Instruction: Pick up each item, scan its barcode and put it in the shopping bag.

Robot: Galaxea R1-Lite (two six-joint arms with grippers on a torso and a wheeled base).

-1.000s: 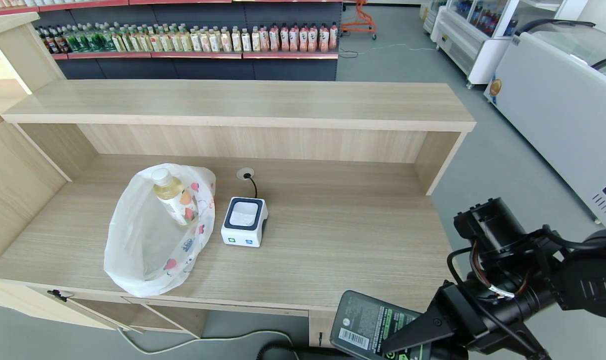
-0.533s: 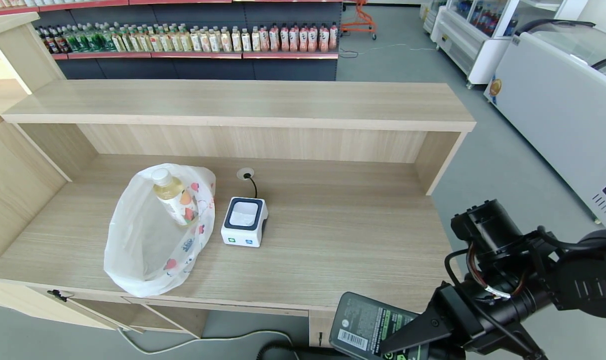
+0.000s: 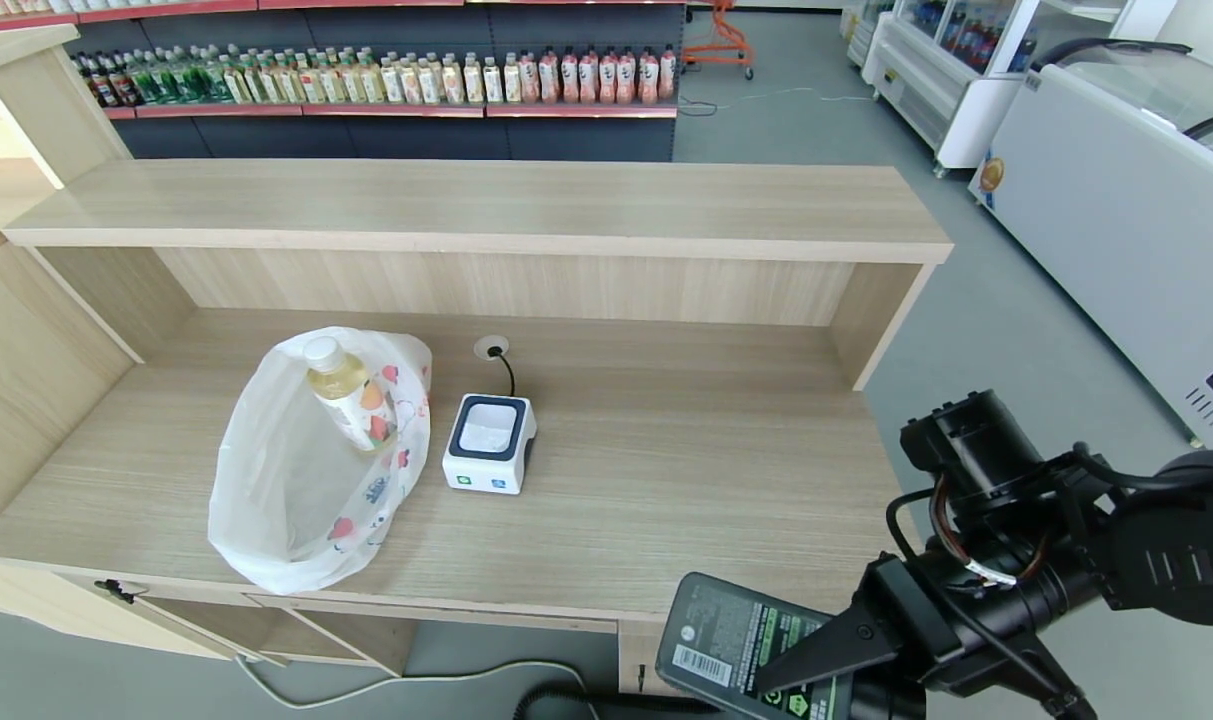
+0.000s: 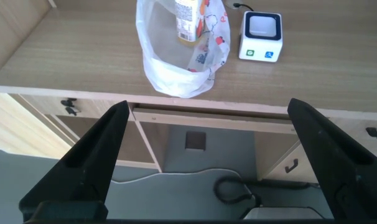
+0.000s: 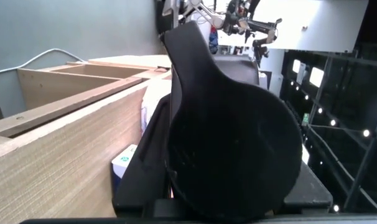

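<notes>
A dark package (image 3: pixel 736 640) with a white barcode label and green print hangs in front of the counter's near edge, right of centre, with my right gripper (image 3: pixel 828 652) shut on it. In the right wrist view the package (image 5: pixel 232 143) is a dark rounded shape between the fingers. The white shopping bag (image 3: pixel 306 490) lies open on the counter's left part with a yellow drink bottle (image 3: pixel 351 395) standing in it. Just right of the bag sits the white scanner (image 3: pixel 490 443). My left gripper (image 4: pixel 213 162) is open, in front of the counter, higher than the bag (image 4: pixel 176 68) and scanner (image 4: pixel 262 36).
The wooden counter (image 3: pixel 686 480) has a raised back shelf (image 3: pixel 486 205) and side walls. A black cable runs from the scanner to a hole (image 3: pixel 492 347). Freezers (image 3: pixel 1116 190) stand to the right and drink shelves (image 3: pixel 386 80) behind. A cable (image 4: pixel 238 190) lies on the floor under the counter.
My right gripper with the dark package has shifted slightly up and left. The bag, the bottle and the scanner have not moved.
</notes>
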